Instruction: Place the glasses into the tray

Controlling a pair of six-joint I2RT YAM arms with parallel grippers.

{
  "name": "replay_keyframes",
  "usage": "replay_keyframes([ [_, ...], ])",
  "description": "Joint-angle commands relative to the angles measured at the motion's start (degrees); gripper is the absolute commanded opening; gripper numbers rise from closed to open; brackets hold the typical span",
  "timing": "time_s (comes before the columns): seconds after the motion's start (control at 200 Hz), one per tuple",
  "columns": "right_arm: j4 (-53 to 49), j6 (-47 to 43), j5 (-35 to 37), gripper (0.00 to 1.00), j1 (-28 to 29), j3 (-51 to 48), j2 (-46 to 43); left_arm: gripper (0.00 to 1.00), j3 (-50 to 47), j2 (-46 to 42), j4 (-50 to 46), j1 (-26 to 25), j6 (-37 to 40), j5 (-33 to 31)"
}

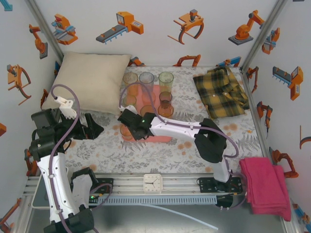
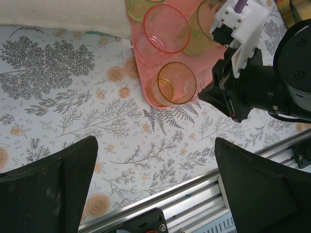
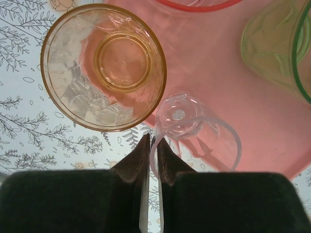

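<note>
The salmon-pink tray (image 1: 146, 99) lies mid-table with several tinted glasses standing on it, among them a green one (image 1: 165, 78) at the back. My right gripper (image 3: 151, 143) is shut on the rim of a clear glass (image 3: 199, 141) that straddles the tray's (image 3: 233, 73) near edge. An orange glass (image 3: 103, 65) stands just left of it, half over the tray's corner, and shows again as the orange glass (image 2: 176, 83) in the left wrist view. My left gripper (image 1: 96, 127) hovers open over the floral cloth, left of the tray (image 2: 142, 73), with nothing between its fingers.
A cream pillow (image 1: 92, 80) lies at the back left, touching the tray's far corner. A yellow plaid shirt (image 1: 221, 92) is at the back right, a magenta folded cloth (image 1: 265, 187) at the near right. The metal rail (image 1: 121, 187) runs along the near edge.
</note>
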Motion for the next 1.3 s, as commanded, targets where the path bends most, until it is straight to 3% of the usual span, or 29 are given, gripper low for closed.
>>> replay_keyframes([
  [0.0,-0.19,-0.44,-0.06,0.14,0.40,1.33,0.78,0.98,-0.57,-0.45,0.80,0.39,-0.60,0.98],
  [0.801,-3.85,-0.56,3.67,0.18,0.44,2.06,1.56,0.98,-0.75,-0.52,0.92,0.39,-0.53,1.03],
  [1.297,-4.52,-2.16,4.74,0.35,0.41,4.07,0.13,0.98,-0.16,-0.25,0.84,0.39,-0.46,0.82],
])
